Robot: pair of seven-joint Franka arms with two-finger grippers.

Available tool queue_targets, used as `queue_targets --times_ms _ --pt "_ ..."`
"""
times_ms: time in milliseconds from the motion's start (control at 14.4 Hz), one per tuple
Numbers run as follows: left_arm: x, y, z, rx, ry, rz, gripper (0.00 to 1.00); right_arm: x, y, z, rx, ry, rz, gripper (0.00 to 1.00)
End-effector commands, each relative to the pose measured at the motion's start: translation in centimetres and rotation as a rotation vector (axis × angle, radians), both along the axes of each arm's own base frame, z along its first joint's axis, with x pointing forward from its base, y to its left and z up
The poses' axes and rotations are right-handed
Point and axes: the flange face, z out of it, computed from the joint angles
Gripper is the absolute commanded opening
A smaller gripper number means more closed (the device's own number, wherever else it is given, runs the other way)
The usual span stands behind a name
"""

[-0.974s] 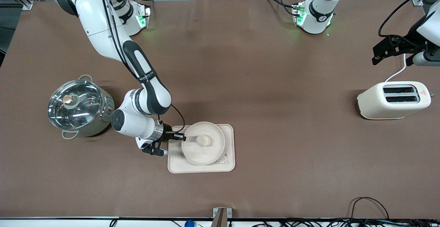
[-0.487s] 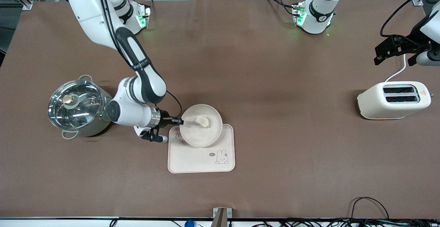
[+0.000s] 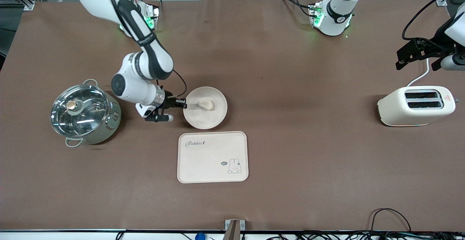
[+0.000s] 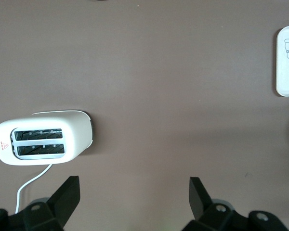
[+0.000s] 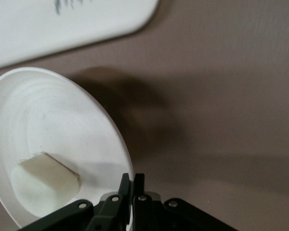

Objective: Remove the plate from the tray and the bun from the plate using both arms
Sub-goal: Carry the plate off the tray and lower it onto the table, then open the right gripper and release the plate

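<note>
Now I see the plate has left the tray: right jaws clamp its rim, bun aboard, over bare bench farther from the camera. Left jaws wait apart by the toaster.

The bun sits on the plate, held at its rim by the right hand over the counter at twelve o'clock of the tray (not overlapping it), the pot at ten o'clock, and the toaster at two o'clock, beside the left hand.
</note>
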Motion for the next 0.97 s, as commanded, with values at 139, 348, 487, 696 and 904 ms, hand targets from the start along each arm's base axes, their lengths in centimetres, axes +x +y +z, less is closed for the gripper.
queue_targets --times_ms 139,348,487,696,904 --pt "0.3 0.2 0.5 -0.012 -0.012 -0.001 1.0 -4.6 1.7 -0.9 -0.001 -0.012 -0.007 0.0" --pt "0.3 0.2 0.6 -0.011 -0.013 -0.005 1.0 -4.9 3.1 -0.6 0.026 -0.01 -0.023 0.02" --pt "0.3 0.2 0.6 -0.011 -0.013 -0.005 1.0 -4.2 3.5 -0.2 0.043 -0.026 -0.055 0.5" --pt "0.3 0.2 0.5 -0.006 -0.012 -0.005 1.0 -3.7 3.5 -0.1 0.037 -0.055 -0.071 0.96" --pt "0.3 0.3 0.5 -0.005 -0.012 -0.004 1.0 -3.1 2.8 0.4 0.045 -0.057 -0.087 1.0"
